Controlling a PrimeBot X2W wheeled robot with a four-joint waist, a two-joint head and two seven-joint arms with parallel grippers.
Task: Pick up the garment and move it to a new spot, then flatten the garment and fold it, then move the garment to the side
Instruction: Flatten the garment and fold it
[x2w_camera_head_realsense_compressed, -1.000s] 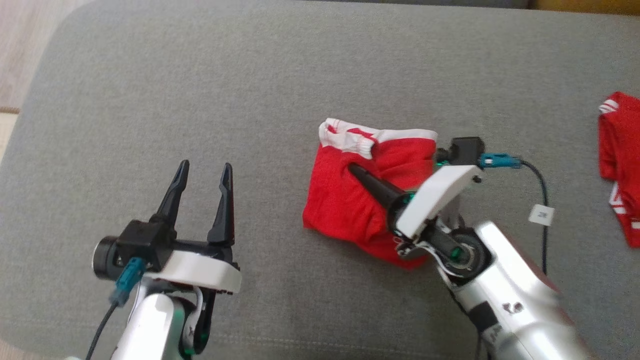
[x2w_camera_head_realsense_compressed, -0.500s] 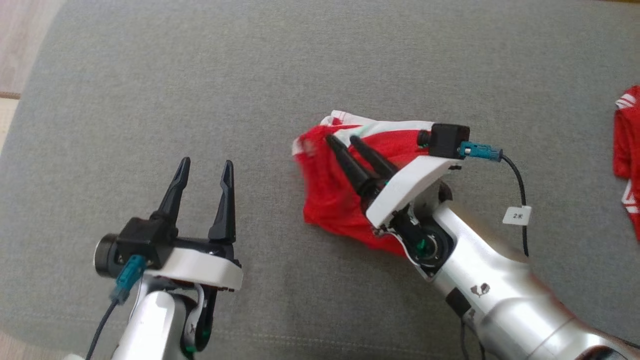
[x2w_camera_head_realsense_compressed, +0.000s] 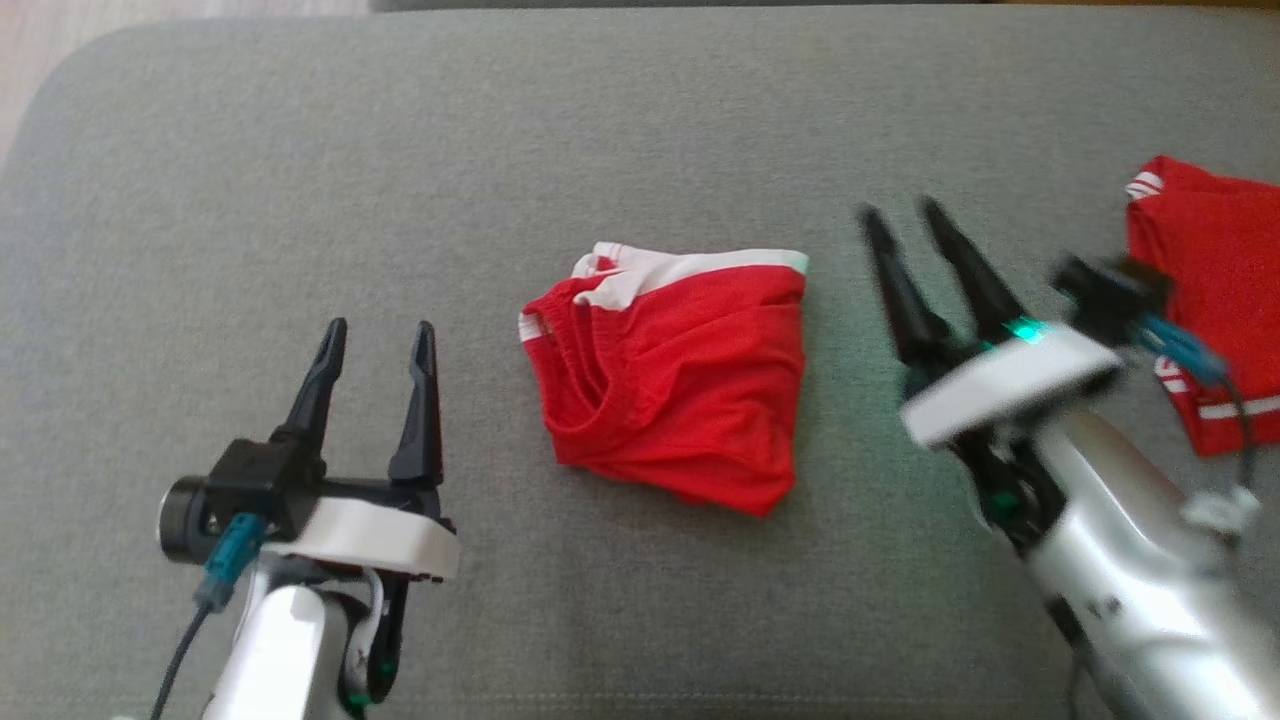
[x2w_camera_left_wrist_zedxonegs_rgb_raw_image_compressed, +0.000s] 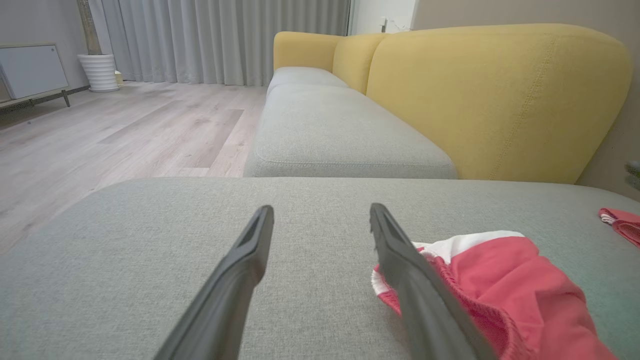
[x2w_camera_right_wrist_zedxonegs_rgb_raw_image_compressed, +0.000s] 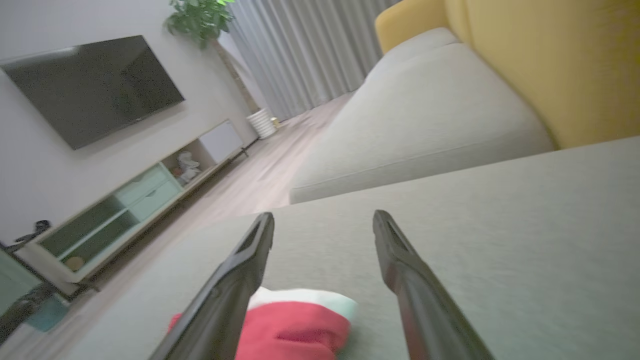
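Left gripper (x2w_camera_head_realsense_compressed: 380, 328): fingers spread wide with nothing between them; it hovers above bare cushion.
Right gripper (x2w_camera_head_realsense_compressed: 900, 210): fingers likewise spread and empty, lifted clear of the cloth; blurred in the head view.
Red garment (x2w_camera_head_realsense_compressed: 670, 390): lies as a compact, rumpled bundle between the two grippers, touched by neither. It sits near the left gripper, on that gripper's right, and on the right gripper's left with a strip of cushion between. A white band runs along the edge farthest from both wrists; a gathered elastic hem faces the left gripper.
Left wrist view: the garment lies beside and partly behind the right-hand finger.
Right wrist view: the garment lies low, under the left-hand finger and the gap between the fingers.
Second red garment (x2w_camera_head_realsense_compressed: 1210, 290): lies to the right of the right gripper, beyond its wrist camera (x2w_camera_head_realsense_compressed: 1105, 290); it has white stripes and is cut off by the frame edge.
Grey seat cushion (x2w_camera_head_realsense_compressed: 300, 150): bears both garments.
Yellow backrest (x2w_camera_left_wrist_zedxonegs_rgb_raw_image_compressed: 490, 100): stands ahead of the left gripper, to its right.
Television (x2w_camera_right_wrist_zedxonegs_rgb_raw_image_compressed: 95, 85): hangs on the wall ahead and left of the right gripper.
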